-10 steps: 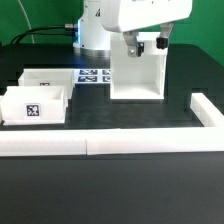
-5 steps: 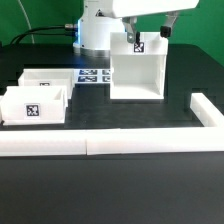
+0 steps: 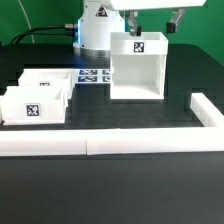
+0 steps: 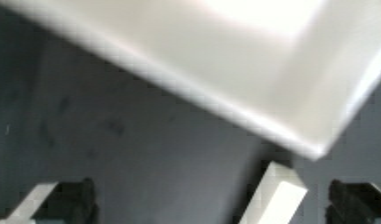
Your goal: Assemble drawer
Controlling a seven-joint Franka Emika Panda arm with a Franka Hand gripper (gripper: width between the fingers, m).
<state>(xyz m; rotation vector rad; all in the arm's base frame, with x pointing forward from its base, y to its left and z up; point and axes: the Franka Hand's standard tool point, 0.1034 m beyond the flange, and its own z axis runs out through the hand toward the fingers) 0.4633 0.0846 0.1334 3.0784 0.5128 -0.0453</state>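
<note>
Holding gripper spread, empty, above drawer housing. Risking clipping housing rim when descending off-centre, tipping it or shoving it toward small trays and marker board.

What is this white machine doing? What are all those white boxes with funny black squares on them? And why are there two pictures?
The white machine is a robot arm. At its end is a hand with two fingers, a bit like tongs.

One picture comes from a camera standing away from the arm, so it sees the whole table. The blurry picture comes from a camera on the arm's wrist, looking past the fingers.

On the table are the loose parts of a drawer. There is a tall box, and a small tray with another tray behind it. The flat marker board and the long low rail are not drawer parts.

The hand hovers open above the tall box. It holds nothing.
</note>
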